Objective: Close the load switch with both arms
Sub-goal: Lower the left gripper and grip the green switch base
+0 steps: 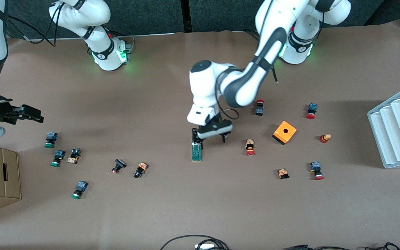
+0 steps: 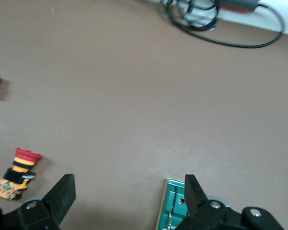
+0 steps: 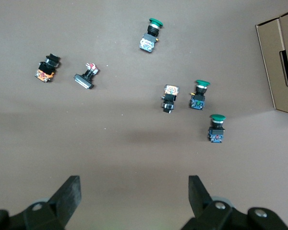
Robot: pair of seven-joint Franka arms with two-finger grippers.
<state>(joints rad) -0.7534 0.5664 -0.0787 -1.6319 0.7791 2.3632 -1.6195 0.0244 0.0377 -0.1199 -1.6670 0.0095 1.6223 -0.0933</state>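
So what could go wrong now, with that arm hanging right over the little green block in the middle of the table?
The left gripper hangs open over one end of the small narrow green load switch, with only one finger over it, so closing may knock the block askew instead of gripping it. The red-capped yellow push-button lies loose beside it and could get bumped. The right gripper waits open near the table's edge, so nothing braces the switch yet.

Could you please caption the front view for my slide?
Open left gripper over the load switch; open right gripper waits above the table's edge.
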